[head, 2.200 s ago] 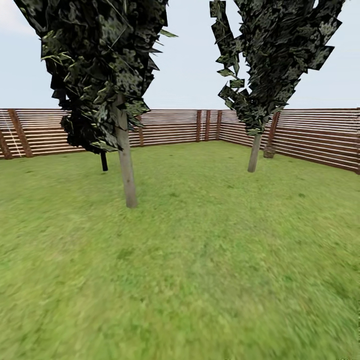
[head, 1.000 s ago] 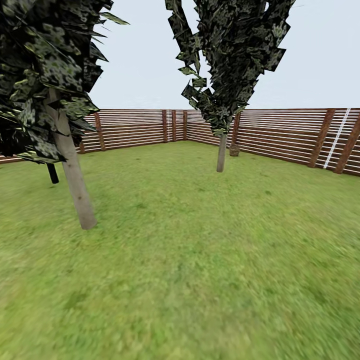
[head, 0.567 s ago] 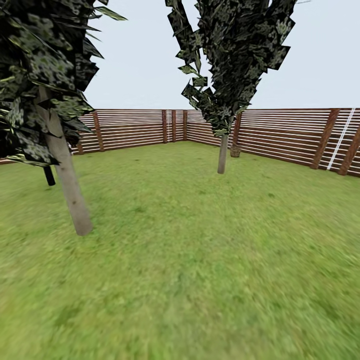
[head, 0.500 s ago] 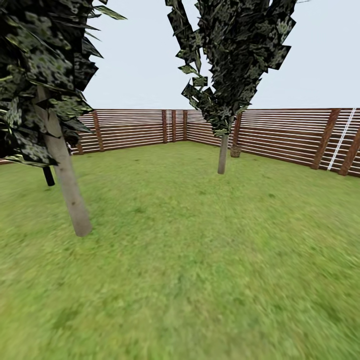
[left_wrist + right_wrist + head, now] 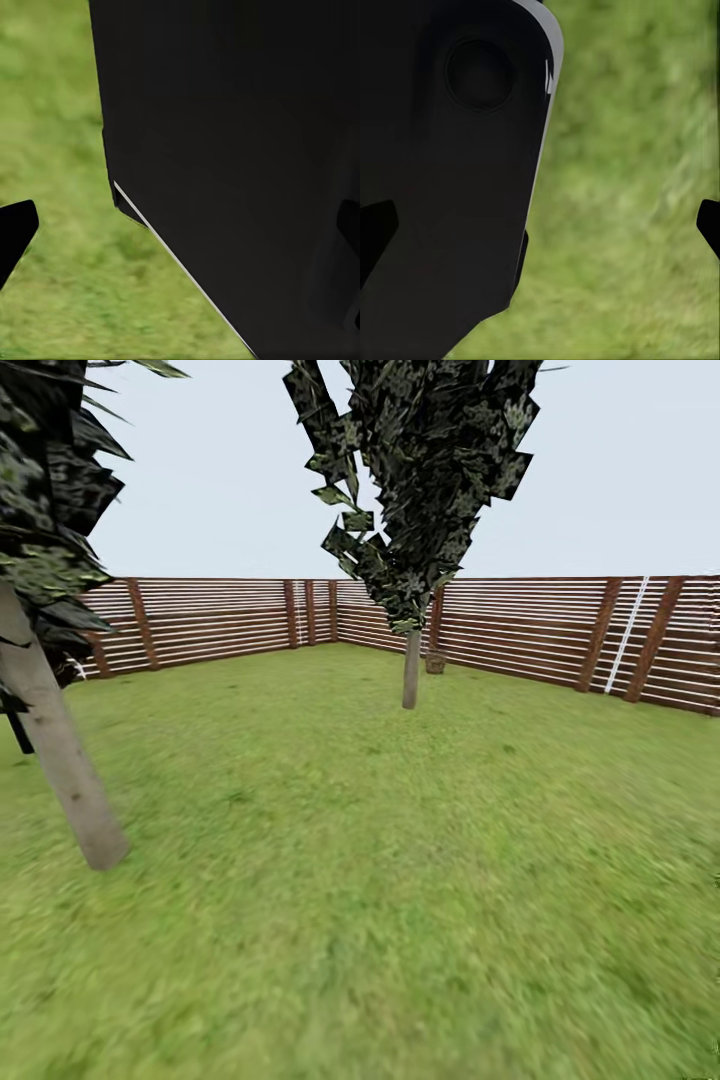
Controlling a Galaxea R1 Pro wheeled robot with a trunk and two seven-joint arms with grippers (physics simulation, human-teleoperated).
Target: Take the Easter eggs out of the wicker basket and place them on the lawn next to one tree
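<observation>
Head view: wide lawn (image 5: 400, 880) of mottled green grass, fenced by a brown horizontal-slat fence (image 5: 520, 625) that turns a corner far ahead. A slim grey-trunked tree (image 5: 411, 670) stands upright mid-lawn with a ragged dark blocky crown, well short of the fence; a small brown wicker basket (image 5: 435, 661) sits on the grass just beyond its trunk, near the fence (too small to tell what is in it). A second tree, thicker pale trunk (image 5: 62, 760), leans at the left edge of the head view, much nearer the robot, and a thin dark trunk (image 5: 17, 728) shows just behind it. Pale sky (image 5: 620, 470) above the fence. No eggs can be made out anywhere. Left wrist view: left gripper (image 5: 184, 232), dark fingertip (image 5: 15, 229) at one edge and another at the opposite edge, so the fingers sit wide apart with nothing between them; a big black robot body panel (image 5: 240, 150) is right in front of the gripper, blurred grass beside and below it. Right wrist view: right gripper (image 5: 544, 225), fingertip (image 5: 373, 229) at each edge, likewise spread apart and holding nothing; a black rounded robot panel (image 5: 457, 150) with a round recess lies close ahead on one side, grass under the rest. Basket and tree are well apart from both grippers, far ahead of them.
</observation>
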